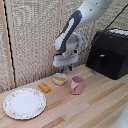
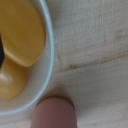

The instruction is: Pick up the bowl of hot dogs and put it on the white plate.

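The white plate (image 1: 24, 103) lies nearest on the tabletop (image 1: 95, 105), at the exterior view's left. Farther back, the hot dog bowl (image 1: 60, 79) sits between an orange block (image 1: 44, 88) and a pink cup (image 1: 77, 85), directly under the gripper (image 1: 63, 70); its fingers are open.

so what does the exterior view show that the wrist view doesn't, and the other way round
Only the exterior view shows the gripper hanging over the hot dog bowl, plus the white plate, the orange block and the black appliance.

Only the wrist view shows the close detail: the hot dogs as separate yellow-orange pieces against the bowl's rim, and the table's wood grain.

Both show the bowl, its food, the pink cup and the wooden table.
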